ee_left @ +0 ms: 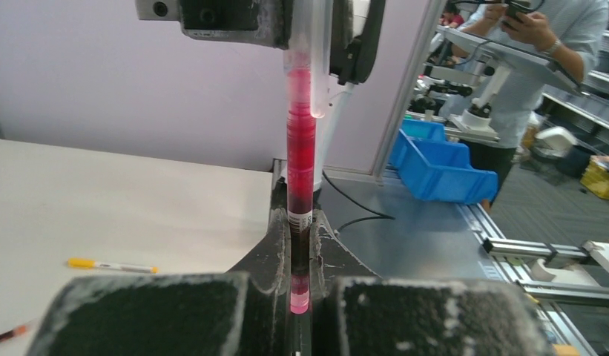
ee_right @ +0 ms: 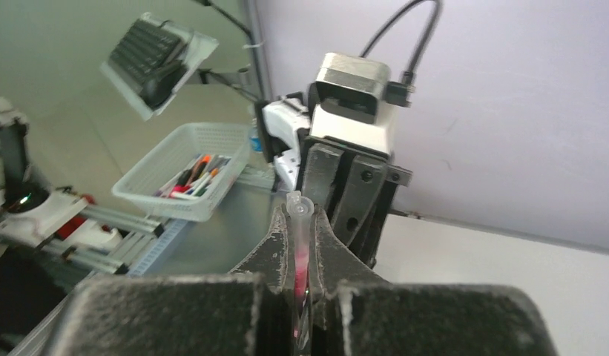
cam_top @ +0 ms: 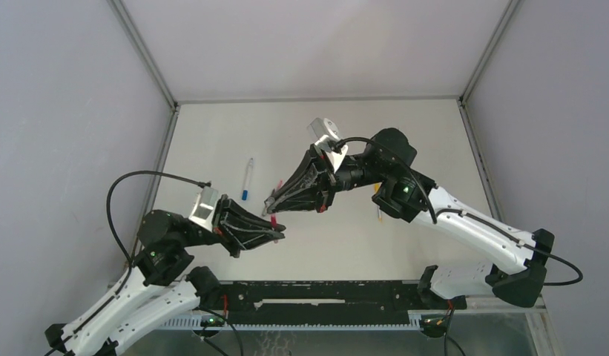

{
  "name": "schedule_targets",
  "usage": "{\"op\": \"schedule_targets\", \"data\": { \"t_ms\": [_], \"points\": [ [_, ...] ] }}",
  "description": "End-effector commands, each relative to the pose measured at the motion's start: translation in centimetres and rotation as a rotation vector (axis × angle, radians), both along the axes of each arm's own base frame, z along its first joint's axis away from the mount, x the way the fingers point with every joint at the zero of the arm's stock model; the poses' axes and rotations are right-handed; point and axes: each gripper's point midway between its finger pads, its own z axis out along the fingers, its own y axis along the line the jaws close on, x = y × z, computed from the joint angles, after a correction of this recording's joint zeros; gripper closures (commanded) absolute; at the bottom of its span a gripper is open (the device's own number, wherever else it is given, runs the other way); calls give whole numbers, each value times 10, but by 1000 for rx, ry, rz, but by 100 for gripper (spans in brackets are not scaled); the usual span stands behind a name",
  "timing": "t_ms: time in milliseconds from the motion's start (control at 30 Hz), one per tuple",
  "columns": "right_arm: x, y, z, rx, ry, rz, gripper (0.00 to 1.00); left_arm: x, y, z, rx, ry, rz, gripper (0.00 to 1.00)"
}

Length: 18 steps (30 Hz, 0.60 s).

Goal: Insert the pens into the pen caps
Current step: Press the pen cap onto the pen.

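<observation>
Jaws of the left gripper [ee_left: 300, 231] are pressed narrowly onto a pink pen [ee_left: 301, 152]. They clamp its lower barrel near a white label band, and the pink tail end pokes out just behind the fingers [ee_left: 268, 248]. From that grip the pen runs straight ahead into the right gripper [ee_right: 301, 224], whose jaws are likewise closed tight on the pen's far end. There the barrel looks paler and more translucent, with a clear strip alongside; whether that is a cap or bare barrel I cannot tell. Seen from above, the two gripper tips meet nose to nose over the table [cam_top: 212, 133], with the pen bridging the short gap between them. A blue-ended pen [cam_top: 246, 179] lies on the table beyond the left gripper, well apart from it. In the left wrist view, a yellow-ended pen [ee_left: 112, 265] lies flat on the table to the left of the fingers.
</observation>
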Motion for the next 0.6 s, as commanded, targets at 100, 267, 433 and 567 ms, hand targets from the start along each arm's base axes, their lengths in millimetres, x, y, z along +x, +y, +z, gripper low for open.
{"op": "schedule_targets", "data": {
  "t_ms": [100, 267, 433, 567],
  "points": [
    [36, 7, 2, -38, 70, -332, 100, 43, 25, 20, -39, -5, 335, 100],
    [53, 6, -20, -126, 75, -521, 100, 62, 37, 12, -1, 11, 467, 100],
    [60, 7, -37, -185, 58, -656, 100, 70, 42, 13, -8, 17, 522, 100],
    [54, 10, -58, -240, 83, -647, 100, 72, 45, 15, -21, 18, 541, 100]
  ]
}}
